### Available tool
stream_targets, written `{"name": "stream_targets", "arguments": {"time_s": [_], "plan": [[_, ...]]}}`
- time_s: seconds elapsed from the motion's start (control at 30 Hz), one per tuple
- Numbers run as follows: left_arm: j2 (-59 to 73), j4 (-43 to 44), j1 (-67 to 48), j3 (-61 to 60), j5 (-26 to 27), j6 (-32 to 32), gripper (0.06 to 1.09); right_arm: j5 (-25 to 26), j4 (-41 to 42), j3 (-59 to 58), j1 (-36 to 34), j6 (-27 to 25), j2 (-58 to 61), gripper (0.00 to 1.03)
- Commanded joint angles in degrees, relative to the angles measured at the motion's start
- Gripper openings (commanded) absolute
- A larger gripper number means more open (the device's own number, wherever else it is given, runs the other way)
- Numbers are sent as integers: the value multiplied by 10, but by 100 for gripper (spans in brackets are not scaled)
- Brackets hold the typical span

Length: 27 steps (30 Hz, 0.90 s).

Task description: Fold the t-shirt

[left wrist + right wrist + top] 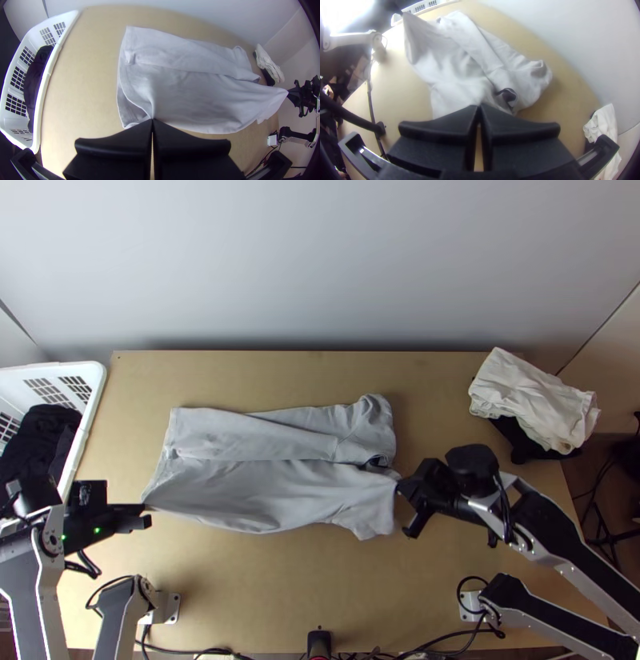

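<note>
Landmark: white laundry basket. Grey t-shirt lies lengthwise on the wooden bench, just beside the basket, hem end nearest it. Left gripper: fingers clenched on the near hem corner, basket end. Right gripper: fingers clenched on the cloth at the end away from the basket. Reason, as I judge it: two points pull the near side into a line, so it can go over evenly; the far side is already turned inward as a long strip. Likely next: lift both points together and lay them across that strip. Risk: the loose near edge sags and creases.

Materials: shirt soft, thin-looking jersey; bunched sleeve rounded, puffy; basket rigid, with gridded slots, dark clothes heaped inside. Off-white garment, wrinkled, lies over black cloth, across the shirt from the basket.
</note>
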Motion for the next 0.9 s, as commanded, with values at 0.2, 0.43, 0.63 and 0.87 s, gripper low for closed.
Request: {"name": "stream_targets", "arguments": {"time_s": [0.2,0.43,0.63,0.87], "plan": [[172,140,-25,46,4,12,9,-21,40,97,-96,24,125,3],[290,205,-30,99,12,17,9,-21,52,133,-126,12,194,3],[384,243,-42,144,12,10,9,-20,83,164,-147,4,272,3],[476,279,-61,191,11,2,9,-21,108,208,-177,2,361,3]]}}
